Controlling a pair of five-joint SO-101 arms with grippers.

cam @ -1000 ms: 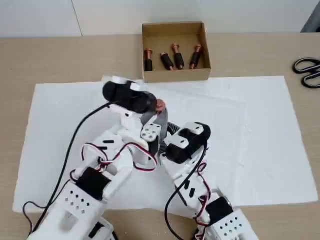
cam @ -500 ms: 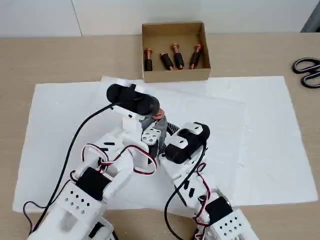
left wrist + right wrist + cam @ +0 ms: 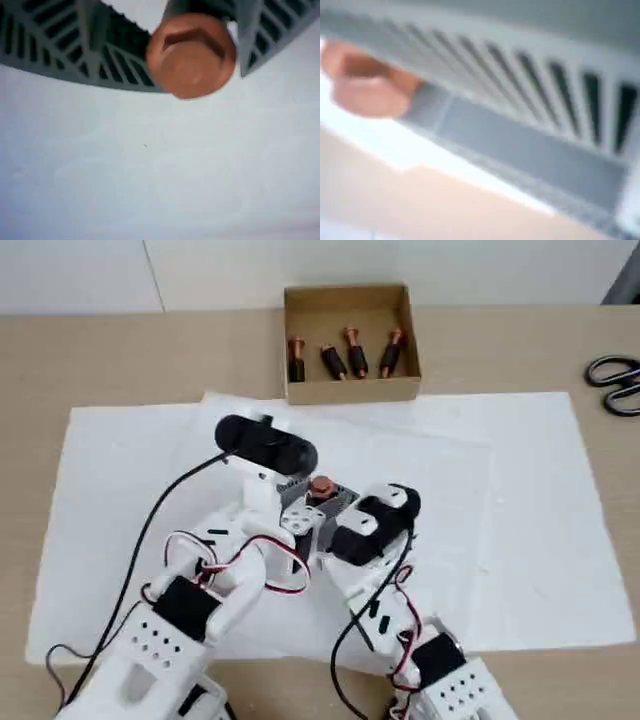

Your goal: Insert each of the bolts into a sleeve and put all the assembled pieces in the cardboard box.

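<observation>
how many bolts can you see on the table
5. Four bolts lie in the cardboard box, each in a black sleeve. The fifth bolt is between the two arms. Others may be hidden under the arms.

The left arm (image 3: 215, 585) rises from the near left and leans rightward, wrist bent down. The left pincer (image 3: 312, 502) is open around a bolt (image 3: 191, 55). The right arm (image 3: 400, 620) leans leftward from the near right, with the right pincer (image 3: 338, 502) just beside the left one.
</observation>
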